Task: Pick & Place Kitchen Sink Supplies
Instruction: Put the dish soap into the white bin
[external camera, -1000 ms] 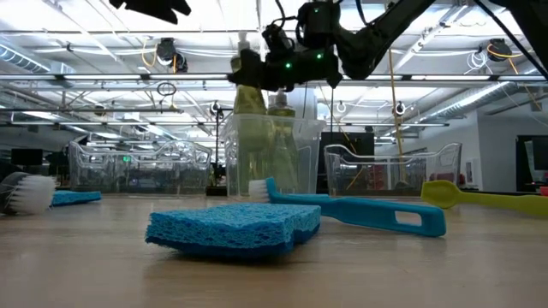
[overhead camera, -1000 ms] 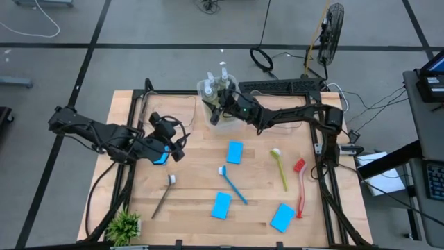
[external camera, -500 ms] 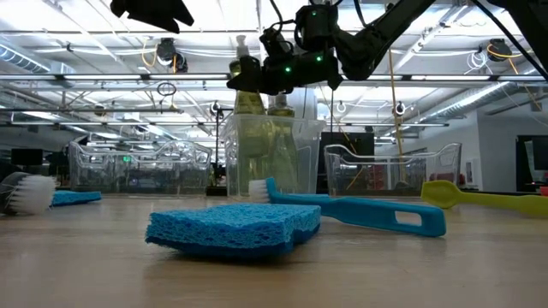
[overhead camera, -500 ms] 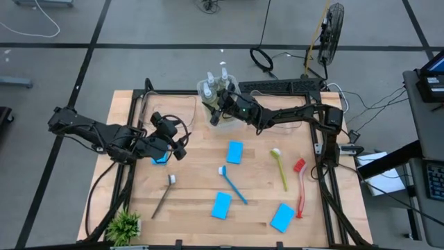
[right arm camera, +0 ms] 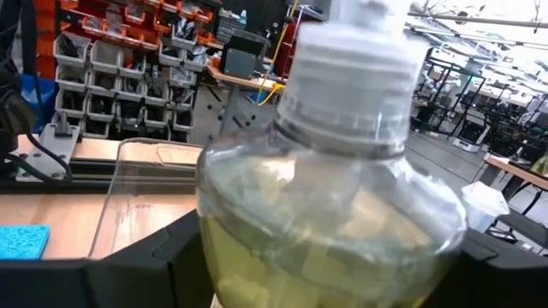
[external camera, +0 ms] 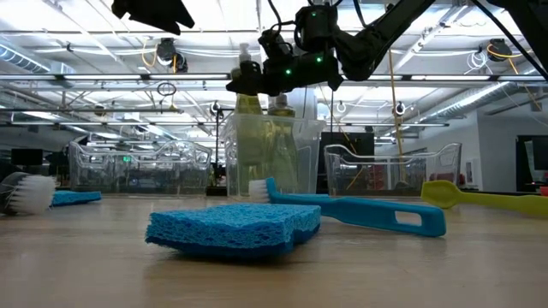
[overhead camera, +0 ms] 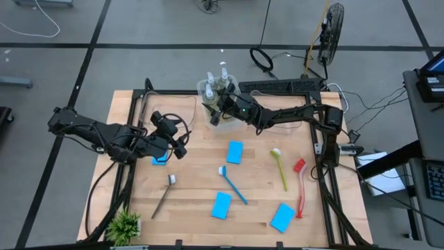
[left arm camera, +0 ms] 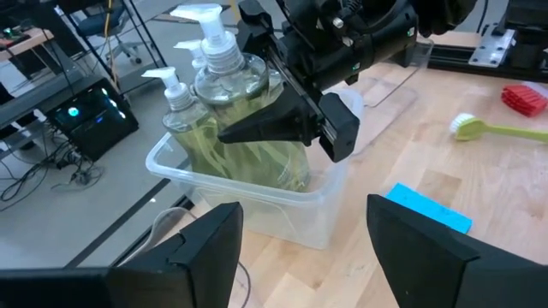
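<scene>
**A:** Where is the right gripper [overhead camera: 220,105]?

**B:** Over the clear bin [overhead camera: 223,122] at the far middle of the table [overhead camera: 194,201]. Its fingers [left arm camera: 282,128] stand on either side of a soap bottle [left arm camera: 244,111] that sits down in the bin among other bottles. From its own wrist camera the bottle [right arm camera: 330,222] fills the gap between the two fingers. They look spread around it, but I cannot tell whether they press it or stand just clear.

**A:** And the left gripper [overhead camera: 179,147]?

**B:** At the left of the table, raised above the wood, just beside a blue sponge [overhead camera: 159,160]. Its fingers [left arm camera: 201,248] are spread with nothing between them.

**A:** The rest of the supplies?

**B:** Three more blue sponges: one at the middle [overhead camera: 235,152], one nearer [overhead camera: 222,205], one near right [overhead camera: 282,217]. A blue brush [overhead camera: 233,182] lies between the middle and nearer sponges. A yellow brush [overhead camera: 279,167] and a red brush [overhead camera: 300,186] lie at the right, apart from each other. A dark grey brush [overhead camera: 165,194] lies at the near left, with a potted plant [overhead camera: 124,226] at the near-left corner.
</scene>
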Controlling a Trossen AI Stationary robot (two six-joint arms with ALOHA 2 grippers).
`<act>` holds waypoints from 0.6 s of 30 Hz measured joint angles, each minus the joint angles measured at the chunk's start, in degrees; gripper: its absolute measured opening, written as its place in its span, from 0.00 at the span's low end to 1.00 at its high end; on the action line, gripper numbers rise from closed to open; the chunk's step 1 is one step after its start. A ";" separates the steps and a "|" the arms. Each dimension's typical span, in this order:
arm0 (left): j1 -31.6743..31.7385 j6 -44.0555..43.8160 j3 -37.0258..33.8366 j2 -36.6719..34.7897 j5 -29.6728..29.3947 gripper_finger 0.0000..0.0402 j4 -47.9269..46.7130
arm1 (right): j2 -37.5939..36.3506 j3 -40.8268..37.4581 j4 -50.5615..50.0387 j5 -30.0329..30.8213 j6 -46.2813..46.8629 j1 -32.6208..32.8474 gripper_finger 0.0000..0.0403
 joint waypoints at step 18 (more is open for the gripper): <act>0.00 3.18 0.00 0.02 0.02 0.65 3.01 | -0.09 0.12 0.68 0.36 -3.17 0.00 0.74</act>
